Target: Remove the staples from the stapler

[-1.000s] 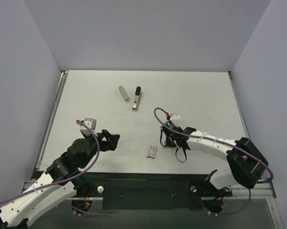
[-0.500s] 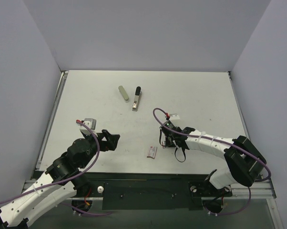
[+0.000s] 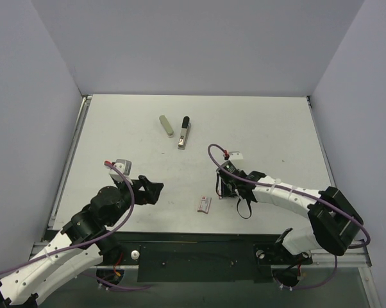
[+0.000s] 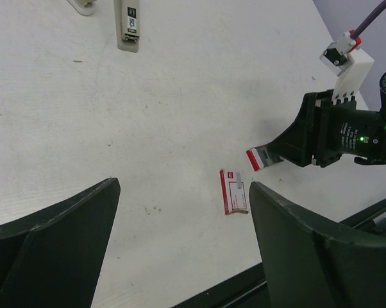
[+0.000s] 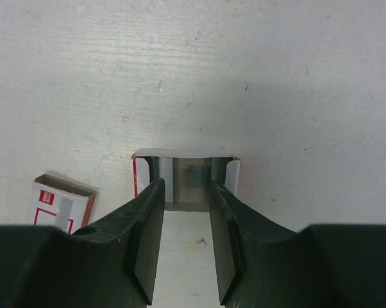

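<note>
The stapler [image 3: 183, 133] lies shut on the table at the far middle, black arm over a silvery base; it also shows in the left wrist view [image 4: 128, 25]. Both grippers are well short of it. My right gripper [image 3: 222, 190] is opening over a small red-and-white staple-box tray [image 5: 185, 173], which holds a short grey strip of staples; the tray sticks out past its fingertips [image 4: 260, 157]. My left gripper [image 3: 153, 190] is open and empty, well above the near-left table [image 4: 180, 192].
The red-and-white sleeve of the staple box [image 3: 203, 204] lies near the front edge between the grippers [image 4: 234, 191] [image 5: 59, 205]. An olive-grey rounded bar [image 3: 166, 126] lies left of the stapler. The table's dark front edge [image 4: 257, 282] is close.
My left gripper has edged slightly right. My right gripper has barely shifted and is opening over the tray. The stapler has not moved.
</note>
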Robot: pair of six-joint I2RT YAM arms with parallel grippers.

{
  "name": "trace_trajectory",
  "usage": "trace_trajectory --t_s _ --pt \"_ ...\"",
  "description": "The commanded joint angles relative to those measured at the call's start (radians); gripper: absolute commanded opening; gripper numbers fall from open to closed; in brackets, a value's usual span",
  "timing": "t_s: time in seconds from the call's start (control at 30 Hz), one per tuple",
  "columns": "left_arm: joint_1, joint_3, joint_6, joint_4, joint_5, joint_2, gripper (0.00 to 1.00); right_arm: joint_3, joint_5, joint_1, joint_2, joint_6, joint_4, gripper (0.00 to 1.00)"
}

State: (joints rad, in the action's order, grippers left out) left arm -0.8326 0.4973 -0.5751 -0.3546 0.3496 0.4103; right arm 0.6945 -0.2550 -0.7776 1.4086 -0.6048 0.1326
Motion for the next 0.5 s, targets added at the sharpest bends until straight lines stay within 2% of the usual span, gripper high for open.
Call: trace_trajectory --t_s 0.0,0.23,0.37,0.47 --pt "-0.003 0.000 -0.038 0.055 -0.130 0.019 0.93 0.005 -0.047 -0.029 -0.108 0.013 0.039 0.31" --pt "-0.003 -0.097 -0.094 0.169 -0.343 0.077 0.84 0.031 -0.007 -0.100 -0.206 0.072 0.076 0.33" --pt "-0.005 -0.143 -0.123 0.215 -0.417 0.114 0.66 0.016 0.038 -0.170 -0.232 0.060 0.104 0.33" --pt "-0.005 -0.178 -0.132 0.238 -0.440 0.131 0.52 -0.030 0.075 -0.210 -0.255 0.034 0.096 0.26"
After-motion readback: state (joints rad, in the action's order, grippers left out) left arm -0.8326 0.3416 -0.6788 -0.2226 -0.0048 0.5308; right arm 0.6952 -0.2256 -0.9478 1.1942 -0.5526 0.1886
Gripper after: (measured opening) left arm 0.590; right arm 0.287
